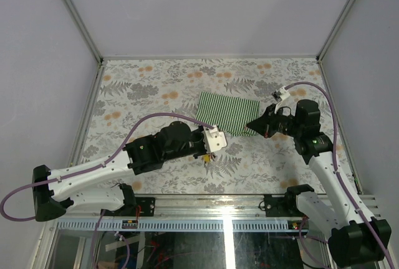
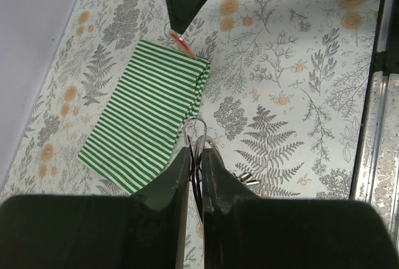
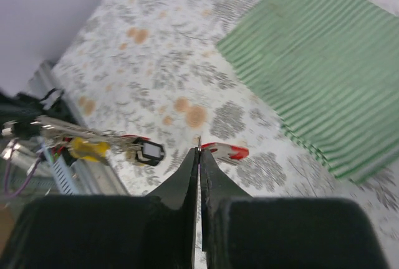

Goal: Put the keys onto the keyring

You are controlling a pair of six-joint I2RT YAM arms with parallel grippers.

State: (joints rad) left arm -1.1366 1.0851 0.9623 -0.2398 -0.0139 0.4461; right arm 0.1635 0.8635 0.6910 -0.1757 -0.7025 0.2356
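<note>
My left gripper [image 1: 212, 142] is shut on the thin silver keyring [image 2: 197, 131] and holds it upright above the table, beside the near corner of the cloth. A bunch of keys with yellow and black tags [image 3: 93, 147] hangs from the keyring; their metal ends show beside my left fingers [image 2: 246, 179]. My right gripper [image 1: 254, 124] is shut on the metal end of the red-tagged key [image 3: 229, 152], held in the air facing the bunch. The same red-tagged key shows in the left wrist view [image 2: 181, 43], at the tip of my right gripper [image 2: 179, 25].
A green-and-white striped cloth [image 1: 227, 113] lies flat on the floral table between the two grippers, and shows in both wrist views [image 2: 143, 113] [image 3: 324, 63]. The metal rail of the table's near edge [image 2: 377, 157] runs to the right of my left gripper.
</note>
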